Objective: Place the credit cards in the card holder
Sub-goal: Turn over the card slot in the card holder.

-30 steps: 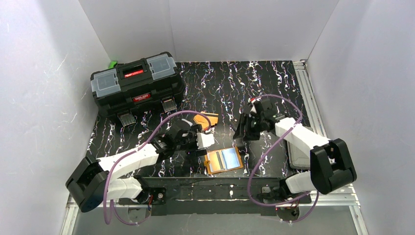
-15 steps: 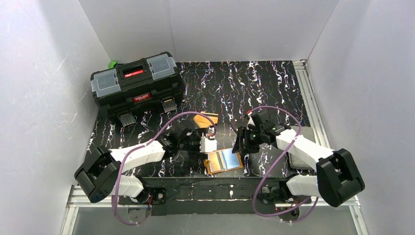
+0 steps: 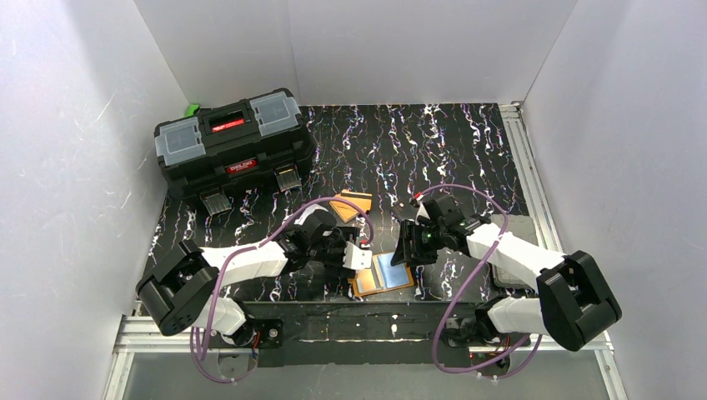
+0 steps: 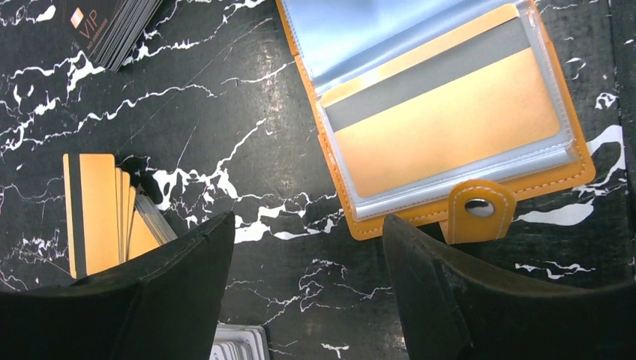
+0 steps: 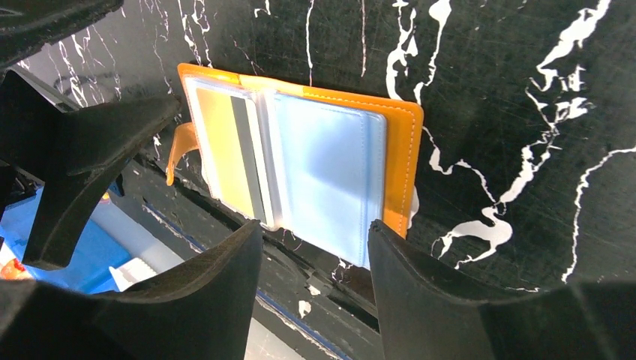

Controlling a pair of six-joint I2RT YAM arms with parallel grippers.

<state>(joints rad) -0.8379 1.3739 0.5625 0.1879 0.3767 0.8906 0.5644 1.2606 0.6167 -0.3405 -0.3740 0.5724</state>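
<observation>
**Open holder lies between two wide-jawed grippers**

The holder lies opened flat on the bench, close to the near edge, with its clear sleeves facing up. The half that carries the snap tab has an orange card with a grey stripe inside its sleeve. The other half shows plain pale blue plastic.

The left gripper is just beside the holder's left edge. Its jaws stand wide, and bench and part of a small white card stack show between the fingers in the wrist view. The small white piece near its tip in the top view is part of the gripper itself.

The right gripper is at the holder's right side. Its jaws are also wide and grip nothing. In its wrist view the fingertips frame the holder's near edge, but I cannot tell whether they touch it.

A fanned stack of orange cards lies on the bench beyond the left gripper, apart from the holder. A stack of black cards lies further off. A black toolbox stands at the far left of the bench.
</observation>
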